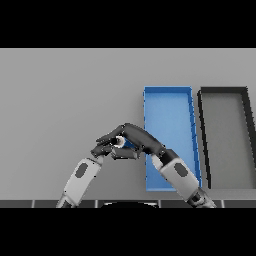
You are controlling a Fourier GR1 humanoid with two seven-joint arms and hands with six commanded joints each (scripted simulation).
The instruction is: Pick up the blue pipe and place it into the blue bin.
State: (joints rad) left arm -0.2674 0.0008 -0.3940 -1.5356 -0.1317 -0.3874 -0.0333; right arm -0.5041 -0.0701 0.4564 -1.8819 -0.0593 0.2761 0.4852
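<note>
The blue pipe [126,144] shows as a small blue patch with a pale end, held in my right hand [136,138] just left of the blue bin [168,120]. The right hand's fingers and thumb are curled round the pipe and hide most of it. The right arm comes in from the lower right and crosses over the blue bin's near left part. My left hand [100,149] sits close beside the right hand's fingertips, on their left, with its fingers relaxed and holding nothing.
A dark grey bin [225,145] stands right of the blue bin, close beside it. Bare grey table [60,100] spreads to the left and far side of the hands.
</note>
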